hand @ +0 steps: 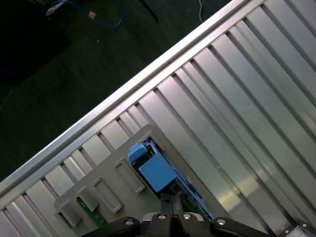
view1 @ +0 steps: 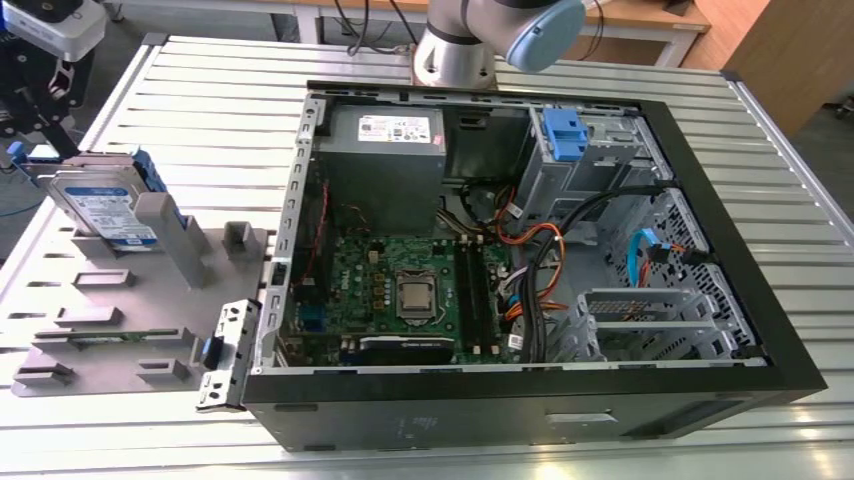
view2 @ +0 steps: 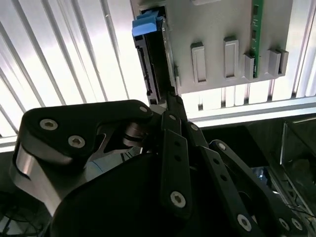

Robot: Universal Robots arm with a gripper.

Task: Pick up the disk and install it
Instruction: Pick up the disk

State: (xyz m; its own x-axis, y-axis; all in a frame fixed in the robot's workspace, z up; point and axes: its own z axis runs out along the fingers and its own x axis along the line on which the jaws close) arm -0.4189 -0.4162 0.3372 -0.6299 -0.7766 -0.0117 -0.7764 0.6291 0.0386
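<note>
Black claw (view2: 171, 101) linkage sat closest to the lens in the second wrist view, its tip right at the upper edge of the disk (view2: 149, 64). Could not tell whether it was clamped on the disk or merely at it. The exterior view had the claw (view1: 44, 130) just above the disk (view1: 100, 205), at the exterior view's left, well apart from the open computer case (view1: 747, 300).

Step in hand looked like the pick. My judgement on doing it well:
- Centre the claw across the disk's thin side.
- Bite on the metal body rather than the blue handle (hand: 155, 170), since plastic would likely flex.
- Draw it out along the slot's own line so the blue rails (view1: 150, 170) don't bind on the grey fixture (view1: 180, 250).
- Pull slowly; a drive dislikes knocks.

Disk stood on edge in the fixture's slot, leaning a little, on the ribbed worktop (view1: 200, 80). It had a flat rectangular silver-grey body with a blue-and-white label (view1: 114, 222) on the face. Blue plastic rails ran along the edges, with the handle at one end. Looked rigid, and the smooth metal was probably slippery.
</note>
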